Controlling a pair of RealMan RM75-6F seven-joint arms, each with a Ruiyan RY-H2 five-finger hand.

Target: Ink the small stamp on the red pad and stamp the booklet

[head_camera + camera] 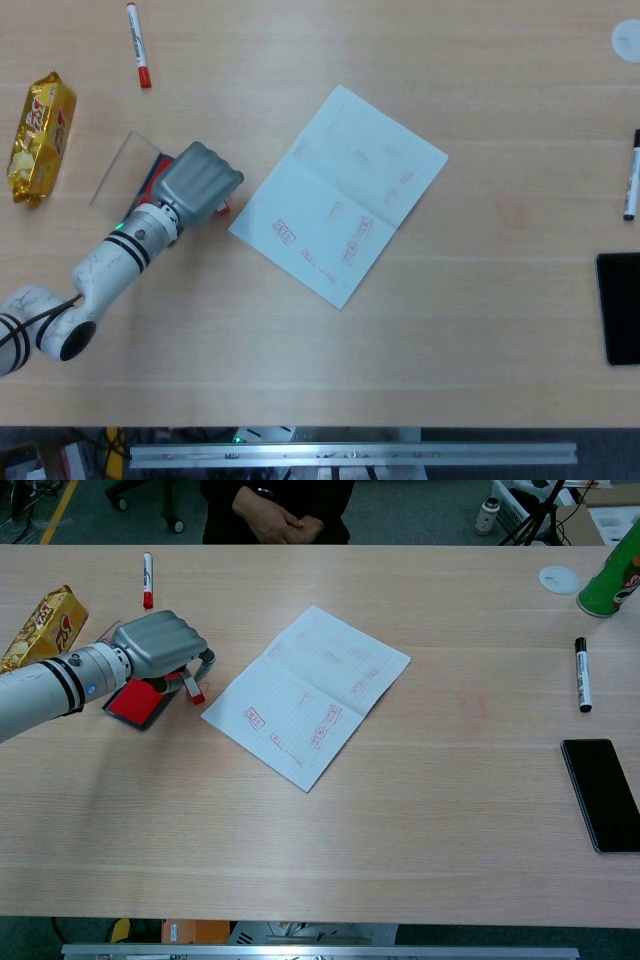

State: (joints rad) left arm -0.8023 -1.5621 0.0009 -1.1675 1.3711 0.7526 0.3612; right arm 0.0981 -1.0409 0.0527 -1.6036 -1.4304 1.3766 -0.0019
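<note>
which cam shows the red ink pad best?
Chest view: the red ink pad lies in plain sight just below the left robot hand, its red face open to the camera. In the head view the robot hand covers nearly all of it; only a dark edge and a strip of red show.

A gold snack packet (40, 136) is laid at the table's (480, 330) far left, with a red marker (138, 45) nearby. A black marker (582, 674), a black phone (603, 794), a green can (612, 575) and a white disc (558, 578) are seen at the right.
</note>
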